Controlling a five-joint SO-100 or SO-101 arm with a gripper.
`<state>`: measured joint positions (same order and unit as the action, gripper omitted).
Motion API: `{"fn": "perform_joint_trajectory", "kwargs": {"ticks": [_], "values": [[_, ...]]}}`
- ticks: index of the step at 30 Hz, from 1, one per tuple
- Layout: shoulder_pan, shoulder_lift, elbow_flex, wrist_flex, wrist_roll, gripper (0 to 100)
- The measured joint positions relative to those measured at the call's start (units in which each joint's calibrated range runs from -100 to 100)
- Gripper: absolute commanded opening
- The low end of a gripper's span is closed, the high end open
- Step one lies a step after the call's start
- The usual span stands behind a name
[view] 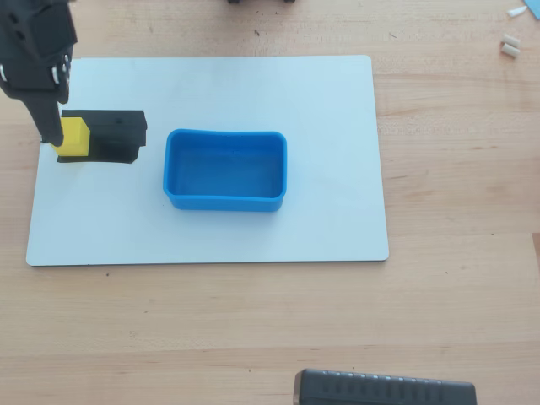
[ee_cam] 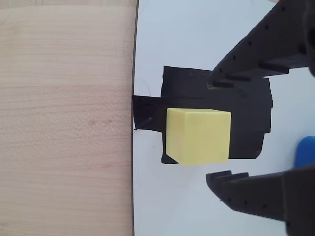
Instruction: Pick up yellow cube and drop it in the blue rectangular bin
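The yellow cube (view: pixel 74 137) sits on a flat black tape patch (view: pixel 118 135) near the left edge of the white mat. In the wrist view the cube (ee_cam: pixel 199 136) lies between my two black fingers, one above it (ee_cam: pixel 246 64) and one below it (ee_cam: pixel 246 191), with small gaps on both sides. My gripper (ee_cam: pixel 210 130) is open around the cube; in the overhead view it (view: pixel 59 135) comes down from the top left. The blue rectangular bin (view: pixel 225 170) stands empty in the middle of the mat, to the right of the cube; only a corner of it (ee_cam: pixel 307 152) shows in the wrist view.
The white mat (view: pixel 337 101) lies on a wooden table. Small white pieces (view: pixel 510 42) lie at the far right top. A dark ribbed device (view: pixel 384 390) sits at the bottom edge. The tape patch (ee_cam: pixel 246 123) reaches the mat's left edge.
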<state>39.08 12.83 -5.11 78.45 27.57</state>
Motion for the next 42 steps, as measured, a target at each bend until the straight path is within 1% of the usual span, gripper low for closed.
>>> {"fn": "perform_joint_trajectory", "kwargs": {"ticks": [9, 10, 12, 17, 21, 26, 33, 37, 42], "values": [[0.1, 6.5, -1.2, -1.5, 0.0, 31], [0.1, 6.9, -1.2, -1.7, 0.0, 29], [0.0, 7.5, -1.2, -1.9, 0.0, 18], [0.0, 7.6, -1.4, -2.1, -0.2, 12], [0.0, 7.6, -2.7, -1.4, -1.5, 12], [-2.3, 7.6, -7.6, 5.0, -4.5, 12], [-8.5, 6.7, -14.6, 16.5, -9.3, 11], [-12.5, 2.8, -14.6, 19.3, -11.6, 11], [-19.4, -5.7, -12.9, 19.8, -14.7, 11]]}}
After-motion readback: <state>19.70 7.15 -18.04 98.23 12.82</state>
